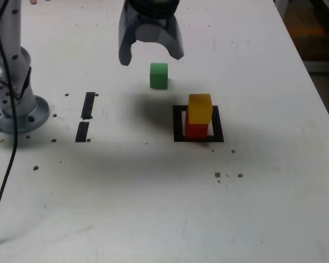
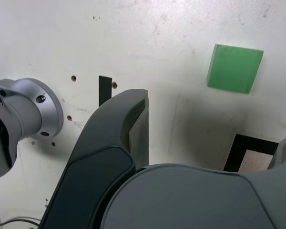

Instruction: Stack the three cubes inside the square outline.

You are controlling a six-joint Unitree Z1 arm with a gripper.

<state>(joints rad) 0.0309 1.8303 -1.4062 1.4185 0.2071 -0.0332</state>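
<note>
1. The yellow cube (image 1: 200,108) sat on top of the red cube (image 1: 196,130), and both stood inside the square outline (image 1: 178,123) of black tape.
2. The green cube (image 1: 159,75) sat alone on the white table (image 1: 153,208), outside the square and near it.
3. The gripper (image 1: 151,56) hung over the table just beside the green cube, with its two jaws wide apart and nothing in them.
4. So two cubes looked done, and the green one was the job in hand.
5. Next, the gripper would probably need to line up over the green cube, go down around it, and squeeze it.
</note>
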